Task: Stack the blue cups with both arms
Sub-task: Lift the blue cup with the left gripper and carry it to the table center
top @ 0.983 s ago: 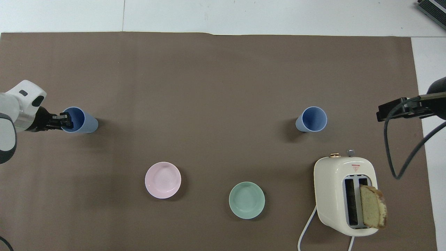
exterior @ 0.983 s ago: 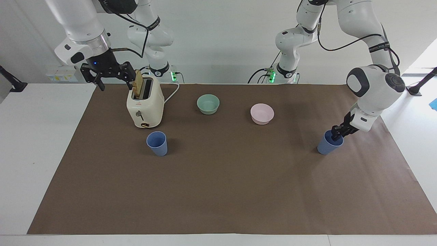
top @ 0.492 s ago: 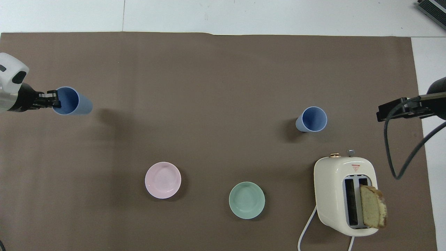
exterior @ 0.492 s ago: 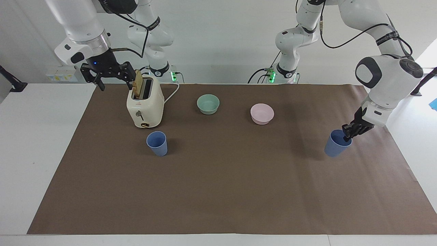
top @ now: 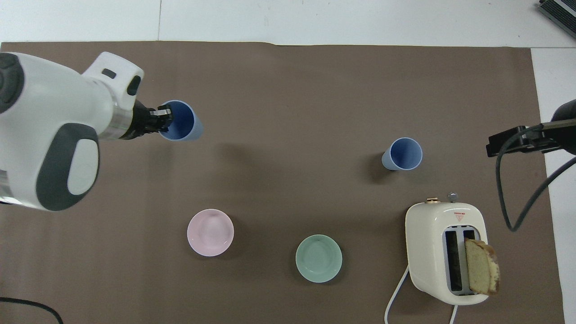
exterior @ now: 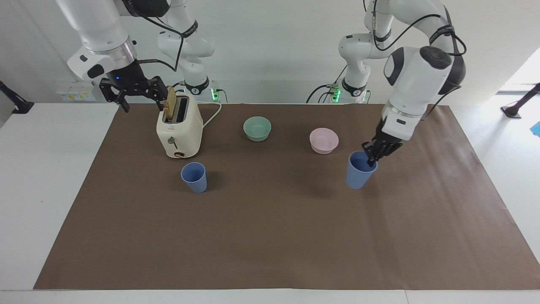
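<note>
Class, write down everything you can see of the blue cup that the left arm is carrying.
The carried blue cup is a small, tapered, handleless tumbler of matte, plastic-looking periwinkle, open end up and empty. The left gripper is shut on its rim, one finger inside. It hangs slightly tilted, clear of the brown mat, with its shadow on the mat beneath. Nothing else touches it. It is over the mat beside the pink bowl, apart from it.
</note>
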Tool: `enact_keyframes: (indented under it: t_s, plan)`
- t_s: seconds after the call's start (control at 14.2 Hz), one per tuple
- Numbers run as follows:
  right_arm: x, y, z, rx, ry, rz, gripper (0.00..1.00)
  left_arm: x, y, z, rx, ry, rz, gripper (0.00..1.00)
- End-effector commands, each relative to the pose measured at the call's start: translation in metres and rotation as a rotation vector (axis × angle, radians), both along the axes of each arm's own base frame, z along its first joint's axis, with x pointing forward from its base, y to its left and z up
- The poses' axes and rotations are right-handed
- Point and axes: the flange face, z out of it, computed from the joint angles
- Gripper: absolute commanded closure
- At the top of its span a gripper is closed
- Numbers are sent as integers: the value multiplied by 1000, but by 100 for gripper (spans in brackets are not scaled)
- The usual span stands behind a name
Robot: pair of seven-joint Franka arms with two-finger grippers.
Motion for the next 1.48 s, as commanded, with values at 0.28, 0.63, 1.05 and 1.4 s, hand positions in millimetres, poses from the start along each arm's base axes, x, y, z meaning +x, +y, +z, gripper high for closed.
enact_keyframes:
  t_s: [0.28,0.63,1.05,1.4]
  plan:
    - [-6,-3,0,17,-1,9,0,-29,-135,-76,-36,7,-14,100]
    - [-7,-2,0,17,1,16,0,-42,-150,-109,-15,45,-42,100]
    - [-5,-4,0,20,-6,10,0,-46,-150,-122,26,11,-80,100]
    - [-6,-9,-4,19,0,4,0,-44,-146,-124,30,11,-77,54]
